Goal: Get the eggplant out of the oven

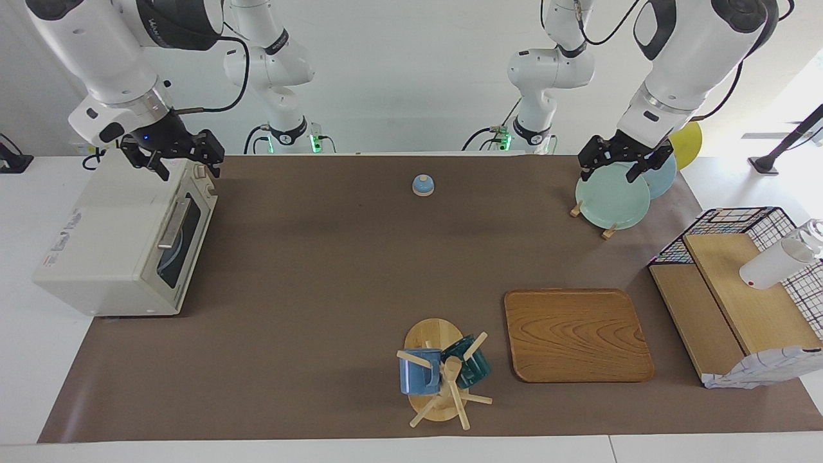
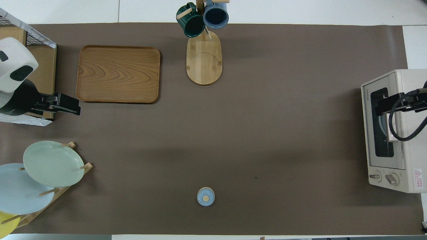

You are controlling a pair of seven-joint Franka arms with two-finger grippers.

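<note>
The big brown mat (image 1: 321,270) covers the table. The cream oven (image 1: 122,241) sits shut at the right arm's end; the eggplant can't be seen. The right gripper (image 1: 173,162) hangs over the oven, wide open, empty. The left gripper (image 1: 615,166) hangs between the tray and the plate (image 1: 611,202) rack, open, empty.

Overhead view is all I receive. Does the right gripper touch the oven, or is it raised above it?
Observer: The right gripper hangs open just above the top of the oven, away from its knobs. It does not seem to touch.
Operator: Is the oven door open?
Observer: No, the door is shut, and nothing touches its bar handle.
Operator: And the left gripper?
Observer: The left gripper waits open and empty between the tray and the plate rack.
</note>
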